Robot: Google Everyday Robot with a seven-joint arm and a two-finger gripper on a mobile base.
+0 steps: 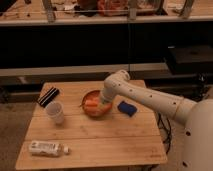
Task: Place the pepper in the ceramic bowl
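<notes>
The ceramic bowl (94, 111) is round, shallow and orange-brown, and sits at the middle of the wooden table (100, 140). The orange pepper (90, 104) shows inside the bowl, toward its left half. My gripper (102, 102) hangs at the end of the white arm, which reaches in from the right. It is over the bowl's right half, just beside the pepper. Whether it touches the pepper is not visible.
A white cup (56, 112) stands left of the bowl. A blue sponge-like block (127, 108) lies right of it. A black striped object (48, 96) sits at the far left corner. A clear plastic bottle (47, 148) lies near the front left edge.
</notes>
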